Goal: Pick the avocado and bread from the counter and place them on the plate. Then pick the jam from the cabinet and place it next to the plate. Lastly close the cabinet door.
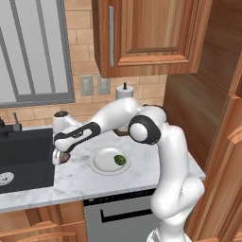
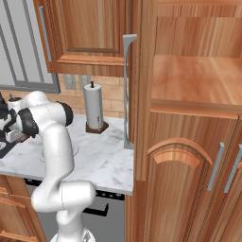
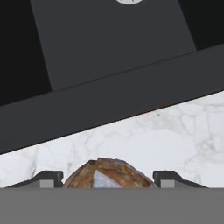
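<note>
Claw (image 3: pixel 105 178) of ours sits low over the counter (image 3: pixel 175 135), fingertips either side of the bread (image 3: pixel 107 174); whether they press it yet we cannot tell. Beyond the claw lies the sink (image 3: pixel 109 52).

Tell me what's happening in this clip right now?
The avocado already lies on the plate. The arm has reached down to the counter beside the black sink, and its gripper straddles the bread, a finger on each side. Whether it grips yet is unclear. The jam step and cabinet door remain.
</note>
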You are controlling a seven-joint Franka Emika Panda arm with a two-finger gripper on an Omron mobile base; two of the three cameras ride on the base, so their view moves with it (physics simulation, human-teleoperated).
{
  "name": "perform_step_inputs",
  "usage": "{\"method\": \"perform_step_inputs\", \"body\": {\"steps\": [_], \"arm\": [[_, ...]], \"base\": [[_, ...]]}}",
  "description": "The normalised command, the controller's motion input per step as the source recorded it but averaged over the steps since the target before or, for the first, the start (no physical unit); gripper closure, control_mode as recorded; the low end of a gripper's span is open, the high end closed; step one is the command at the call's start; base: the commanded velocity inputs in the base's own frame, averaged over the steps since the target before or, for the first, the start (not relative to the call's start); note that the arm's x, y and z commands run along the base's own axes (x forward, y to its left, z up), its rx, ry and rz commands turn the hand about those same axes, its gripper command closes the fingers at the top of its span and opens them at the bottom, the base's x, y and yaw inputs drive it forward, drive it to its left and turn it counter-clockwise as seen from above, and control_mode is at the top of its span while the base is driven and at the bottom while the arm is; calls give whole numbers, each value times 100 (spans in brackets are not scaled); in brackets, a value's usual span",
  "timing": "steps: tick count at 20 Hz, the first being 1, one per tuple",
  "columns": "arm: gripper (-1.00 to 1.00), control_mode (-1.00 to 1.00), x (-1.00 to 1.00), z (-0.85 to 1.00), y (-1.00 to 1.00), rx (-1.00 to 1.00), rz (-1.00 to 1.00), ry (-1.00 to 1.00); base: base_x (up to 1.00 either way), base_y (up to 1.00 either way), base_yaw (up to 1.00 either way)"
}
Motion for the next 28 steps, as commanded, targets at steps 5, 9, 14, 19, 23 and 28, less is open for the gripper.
{"method": "perform_step_inputs", "body": {"steps": [5, 9, 14, 19, 23, 28], "arm": [[100, -100, -59, 16, -37, -5, -7, -20], [100, -100, -60, 44, -59, -9, -5, -29], [100, -100, -41, 48, -68, -4, -5, -27], [100, -100, -29, 36, -63, 1, -3, -17], [100, -100, -2, 35, -53, 14, 0, -2], [100, -100, -2, 33, -55, 21, 0, 0]], "base": [[0, 0, 0], [0, 0, 0], [0, 0, 0], [0, 0, 0], [0, 0, 0], [0, 0, 0]]}}
